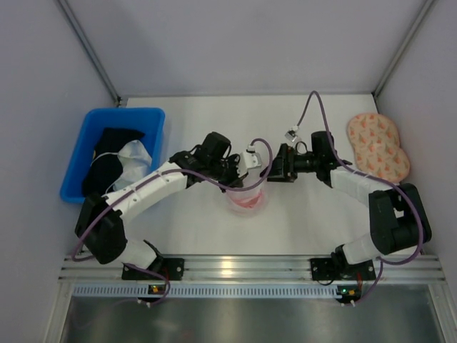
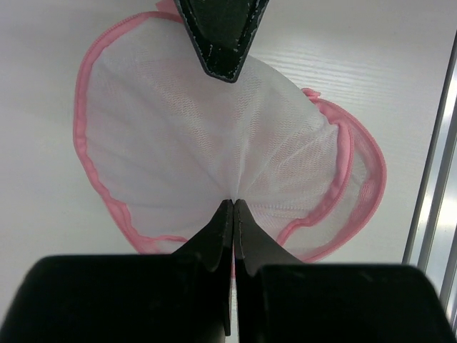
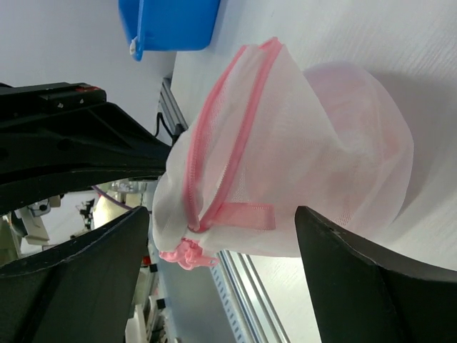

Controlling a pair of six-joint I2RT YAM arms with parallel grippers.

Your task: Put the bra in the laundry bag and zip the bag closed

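Left claw pinches the laundry bag mesh; right claw stands wide around the bag's zipper edge.

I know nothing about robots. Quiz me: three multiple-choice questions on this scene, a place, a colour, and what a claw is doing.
1. The blue plastic bin sits: A left, B right, C centre.
2. The round white mesh pouch has trim that is: A green, B pink, C black.
3. The left claw is: A wide open, B out of view, C pinched shut on the mesh.
Answers: A, the top view shows it left; B, pink edging rings it; C, its tips meet on bunched mesh.
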